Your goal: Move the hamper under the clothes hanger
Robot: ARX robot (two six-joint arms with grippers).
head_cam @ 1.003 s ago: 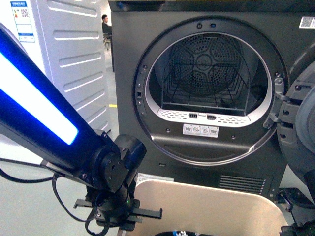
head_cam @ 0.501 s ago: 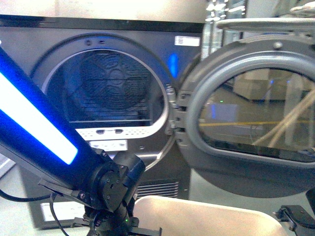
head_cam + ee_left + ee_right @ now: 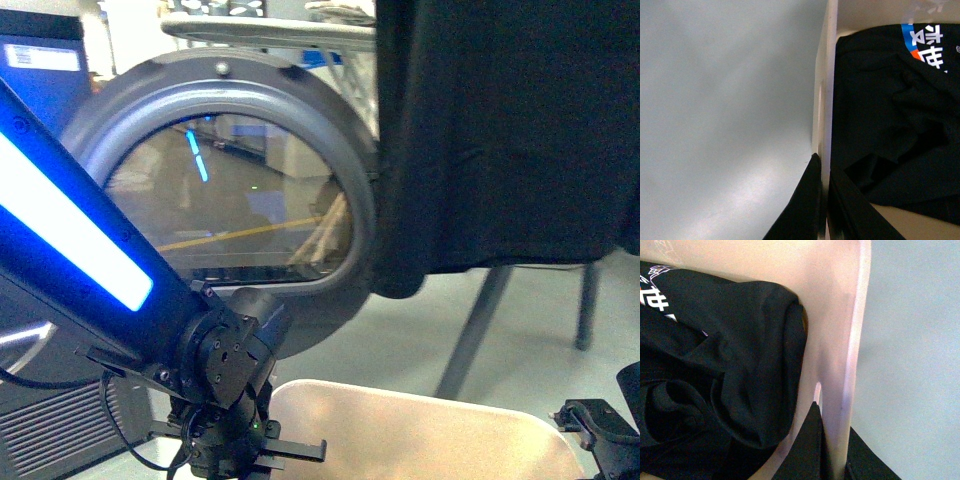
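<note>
The beige hamper (image 3: 420, 432) sits low in the front view, between my two arms. My left gripper (image 3: 235, 452) is shut on its left rim. In the left wrist view the gripper (image 3: 822, 200) pinches the hamper's wall (image 3: 822, 100), one finger on each side. My right gripper (image 3: 600, 432) is shut on the right rim; in the right wrist view it (image 3: 832, 450) clamps the wall (image 3: 852, 340) by a slot handle. The clothes hanger's bar is out of view above, and its angled legs (image 3: 480, 320) stand ahead on the right.
A black T-shirt (image 3: 500, 140) hangs from the bar at upper right. The dryer's open round door (image 3: 230, 190) stands ahead on the left. Black clothes lie inside the hamper (image 3: 890, 115) (image 3: 715, 365). Pale grey floor (image 3: 520, 340) lies under the rack.
The front view has swung right: from the dryer's drum, past its open door, to the rack with the black T-shirt. Both grippers keep their hold on the hamper.
</note>
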